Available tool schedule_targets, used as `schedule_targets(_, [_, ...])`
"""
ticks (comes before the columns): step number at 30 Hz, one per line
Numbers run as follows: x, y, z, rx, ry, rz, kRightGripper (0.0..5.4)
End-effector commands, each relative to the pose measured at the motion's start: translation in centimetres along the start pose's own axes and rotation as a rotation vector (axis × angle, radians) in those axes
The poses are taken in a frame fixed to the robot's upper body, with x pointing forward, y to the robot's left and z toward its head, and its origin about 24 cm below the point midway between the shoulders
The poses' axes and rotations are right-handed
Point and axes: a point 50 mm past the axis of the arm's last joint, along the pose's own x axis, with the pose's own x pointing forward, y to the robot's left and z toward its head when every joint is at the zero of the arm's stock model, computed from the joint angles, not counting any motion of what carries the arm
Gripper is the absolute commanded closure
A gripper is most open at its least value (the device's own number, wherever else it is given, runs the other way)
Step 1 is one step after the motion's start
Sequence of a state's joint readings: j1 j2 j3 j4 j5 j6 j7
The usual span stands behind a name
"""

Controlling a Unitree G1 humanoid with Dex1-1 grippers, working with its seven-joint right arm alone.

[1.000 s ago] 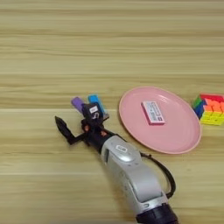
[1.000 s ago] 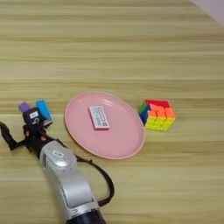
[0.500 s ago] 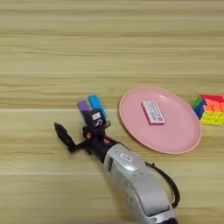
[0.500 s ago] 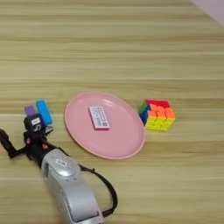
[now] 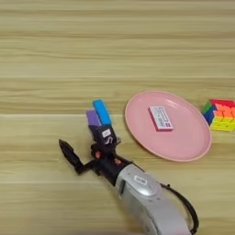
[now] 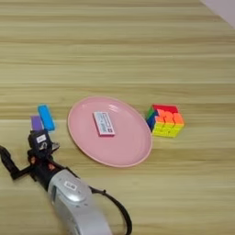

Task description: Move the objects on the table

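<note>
On the wooden worktop [image 5: 55, 55], left of centre, the right gripper [image 5: 87, 144] sits low over the surface, silver forearm [image 5: 147, 202] entering from the bottom edge. Fingers are spread wide apart: one black finger [image 5: 69, 153] reaches out to the left, the other [image 5: 104, 135] points up toward the far side and carries a small white label. Nothing is held between them.

The purple bar [image 5: 93, 118] lies flat on the worktop just beyond the tip of the labelled finger; in the left eye view its near end is covered by that finger, so whether they touch I cannot tell. A blue bar [image 5: 102, 112] lies alongside the purple one on its right, long sides together, both angled slightly left of straight ahead. Both bars sit outside the open span of the fingers (beyond the right finger, not between the two).

The pink plate [image 5: 183, 142] stands to the right of the bars, near them but apart. The white rectangle with pink-red print [image 5: 160, 118] lies flat on the plate, a little left of its middle. A colour cube [image 6: 165, 120] rests on the worktop just beside the plate's right rim.
</note>
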State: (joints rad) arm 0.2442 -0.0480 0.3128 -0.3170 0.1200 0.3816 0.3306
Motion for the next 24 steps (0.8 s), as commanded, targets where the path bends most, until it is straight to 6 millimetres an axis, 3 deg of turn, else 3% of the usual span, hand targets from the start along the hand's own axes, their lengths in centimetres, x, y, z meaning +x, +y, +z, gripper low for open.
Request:
schedule_targets(1, [-0.4,0.4,0.6,-0.027,-0.027,-0.001,0.07])
schedule_targets(11, [-1.2,0.8,3.9,-0.19,-0.237,-0.068,0.07])
schedule_targets(18, [-1.3,0.6,4.2,-0.219,-0.268,-0.092,0.07])
schedule_targets(24, [-1.2,-1.4,3.2,-0.312,-0.284,-0.214,0.07])
